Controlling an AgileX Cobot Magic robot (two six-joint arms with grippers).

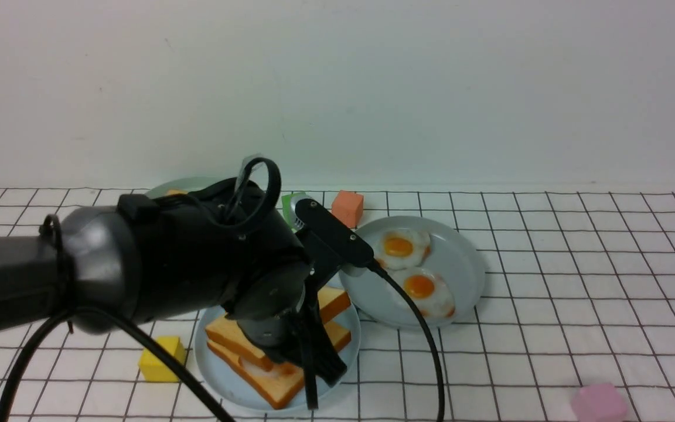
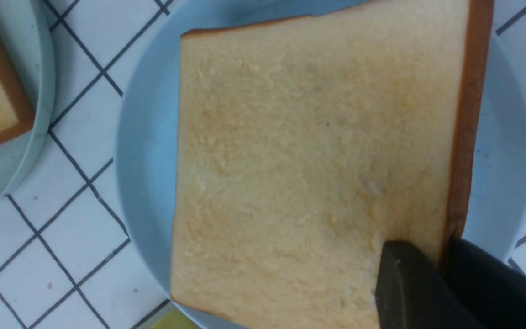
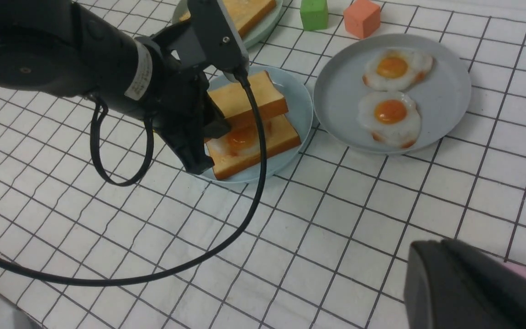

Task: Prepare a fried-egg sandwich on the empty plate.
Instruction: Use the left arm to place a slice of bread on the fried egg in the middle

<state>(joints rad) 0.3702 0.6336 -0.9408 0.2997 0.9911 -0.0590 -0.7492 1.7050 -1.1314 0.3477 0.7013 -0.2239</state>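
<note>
The light sky-blue plate [image 1: 220, 381] holds a toast slice [image 1: 279, 387] with a fried egg [image 3: 238, 139] on it. My left gripper [image 1: 314, 363] is shut on the crust edge of a second toast slice [image 1: 229, 334] and holds it tilted just over the egg. In the left wrist view the held toast [image 2: 308, 160] fills the frame above the plate [image 2: 500, 173], with the gripper [image 2: 443, 256] pinching its corner. In the right wrist view the held slice [image 3: 244, 96] overlaps the lower slice [image 3: 267, 146]. My right gripper [image 3: 427, 256] is shut and empty, above the table to the near right.
A grey-blue plate [image 1: 466, 258] with two fried eggs [image 1: 425, 290] stands right of the sandwich plate. A pale green plate [image 3: 267, 29] with toast is behind. Green cube [image 3: 314, 13] and orange cube [image 1: 347, 208] are at the back, yellow cube [image 1: 162, 358] near left, pink cube [image 1: 598, 403] near right.
</note>
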